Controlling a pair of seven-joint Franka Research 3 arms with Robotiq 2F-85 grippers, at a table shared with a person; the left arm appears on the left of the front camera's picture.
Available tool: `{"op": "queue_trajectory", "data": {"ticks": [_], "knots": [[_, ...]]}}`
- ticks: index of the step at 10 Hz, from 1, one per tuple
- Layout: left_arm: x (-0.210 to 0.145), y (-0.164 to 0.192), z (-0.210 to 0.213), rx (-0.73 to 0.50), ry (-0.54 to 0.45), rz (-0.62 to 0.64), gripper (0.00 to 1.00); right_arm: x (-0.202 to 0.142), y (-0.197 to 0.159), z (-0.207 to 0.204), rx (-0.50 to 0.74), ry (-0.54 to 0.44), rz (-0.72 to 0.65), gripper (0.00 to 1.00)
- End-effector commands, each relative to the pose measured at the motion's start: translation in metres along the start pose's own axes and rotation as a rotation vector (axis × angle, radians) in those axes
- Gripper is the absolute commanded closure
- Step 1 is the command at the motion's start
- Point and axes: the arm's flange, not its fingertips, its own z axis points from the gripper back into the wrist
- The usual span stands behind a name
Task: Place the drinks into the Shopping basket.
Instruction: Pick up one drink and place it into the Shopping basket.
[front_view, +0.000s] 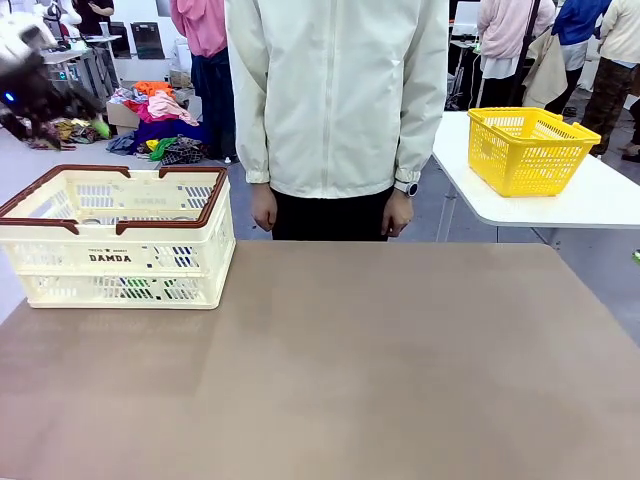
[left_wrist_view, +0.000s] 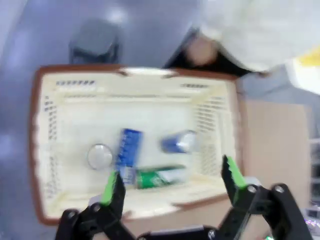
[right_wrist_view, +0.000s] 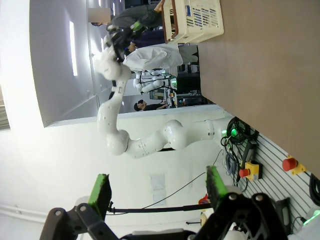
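The left gripper (left_wrist_view: 172, 192) has its jaws spread wide and empty, poised above the Shopping basket (left_wrist_view: 135, 71) and looking down into it at a slant. Below the jaws, on the basket floor, lie the drinks: a blue-and-white can (left_wrist_view: 128, 154) on its side with its long axis running toward the jaws, a second blue can (left_wrist_view: 178, 142) tilted beside it, a green can (left_wrist_view: 160, 176) lying crosswise nearest the jaws, and one silver top (left_wrist_view: 99, 155) facing up, apparently a can standing on end. The right gripper (right_wrist_view: 158, 195) also has its jaws spread with nothing between them, well away from the basket and pointed off the table. In the front view the basket (front_view: 115, 258) sits at the table's far left corner. No can lies loose on the table (front_view: 330, 370), so the loading looks finished; the left arm is the nearer one.
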Motion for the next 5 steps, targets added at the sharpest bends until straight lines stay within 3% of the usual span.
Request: {"op": "queue_trajectory", "data": {"ticks": [1,3,5], "knots": [[-0.059,0.049,0.053,-0.363,0.083,-0.009,0.0,-0.001,0.006,0.0,0.008,-0.002,-0.014,0.0],[-0.126,0.088,0.075,-0.578,0.174,0.069,0.0,-0.001,0.006,0.0,0.008,-0.002,-0.014,0.0],[-0.173,0.13,0.062,-0.883,0.35,0.145,0.0,-0.001,0.006,0.0,0.008,-0.002,-0.014,0.0]]}}
